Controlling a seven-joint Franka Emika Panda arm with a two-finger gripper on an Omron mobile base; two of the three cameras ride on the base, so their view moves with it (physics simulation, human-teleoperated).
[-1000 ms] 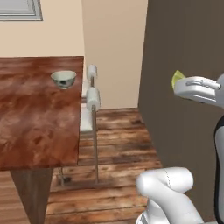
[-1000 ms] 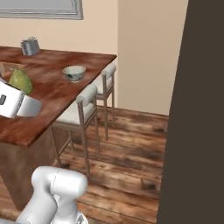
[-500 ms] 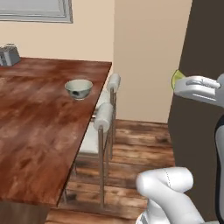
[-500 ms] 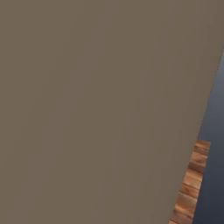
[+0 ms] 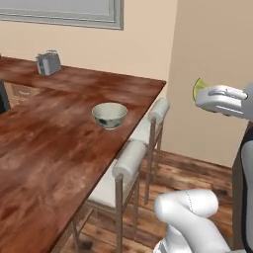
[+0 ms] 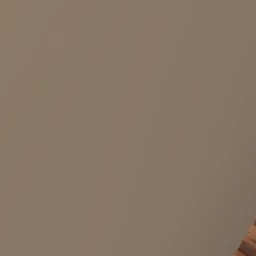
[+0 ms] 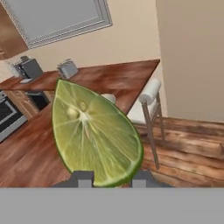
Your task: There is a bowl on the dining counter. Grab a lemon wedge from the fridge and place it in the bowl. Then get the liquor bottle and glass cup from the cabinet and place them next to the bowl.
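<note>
A yellow-green lemon wedge [image 7: 94,138] stands between my two dark fingertips, and my gripper [image 7: 109,178] is shut on it. From the left base view the gripper [image 5: 197,94] hangs in the air at the right, off the counter's edge, with the wedge [image 5: 197,88] peeking out at its tip. The pale bowl [image 5: 109,115] sits upright on the wooden dining counter [image 5: 44,148], to the left of and lower than my hand. In the hand view the wedge hides most of the bowl [image 7: 109,97].
Two white-cushioned stools [image 5: 129,163] stand along the counter's right edge, between my arm and the bowl. A metal toaster [image 5: 48,63] sits at the counter's far end. A beige wall [image 6: 125,125] stands very close on the right. Wooden floor [image 5: 197,173] lies below.
The base has driven, so the counter and bowl appear nearer and more central in the left base view. The wall now fills the right base view. The wedge stays gripped.
</note>
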